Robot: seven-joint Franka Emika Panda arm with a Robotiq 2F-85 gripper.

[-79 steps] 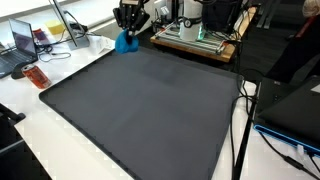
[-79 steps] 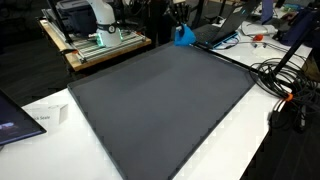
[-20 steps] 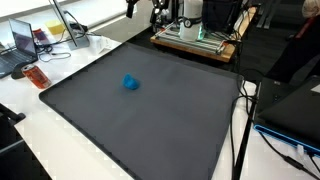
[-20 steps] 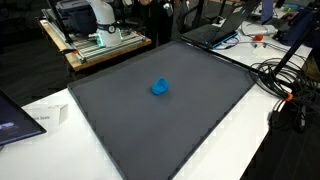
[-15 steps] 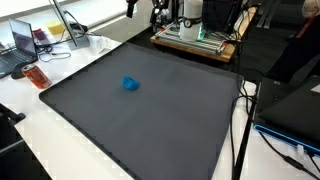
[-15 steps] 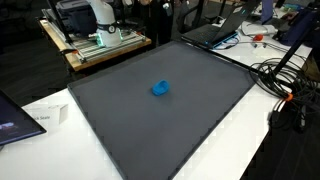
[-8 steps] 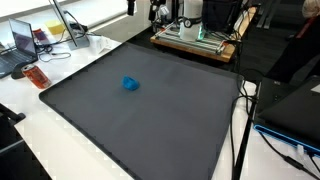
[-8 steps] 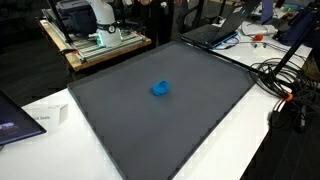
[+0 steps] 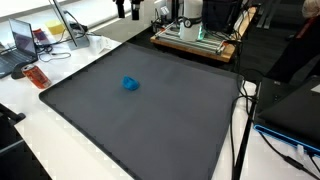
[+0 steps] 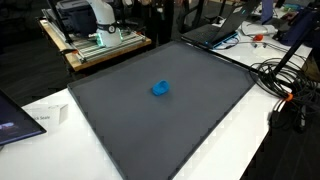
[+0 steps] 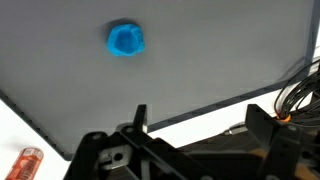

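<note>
The round blue object [image 11: 126, 40] sits on the grey mat [image 11: 220, 50], showing no clear long axis. The tool [image 11: 200, 122] hangs above the mat, wide open and empty.

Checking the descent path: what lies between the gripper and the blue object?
Nothing; in the wrist view only bare dark mat separates the open gripper from the blue object.

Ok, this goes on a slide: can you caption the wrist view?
Open gripper hovering above a dark mat, with a small blue object lying on it, clear of the fingers.
</note>
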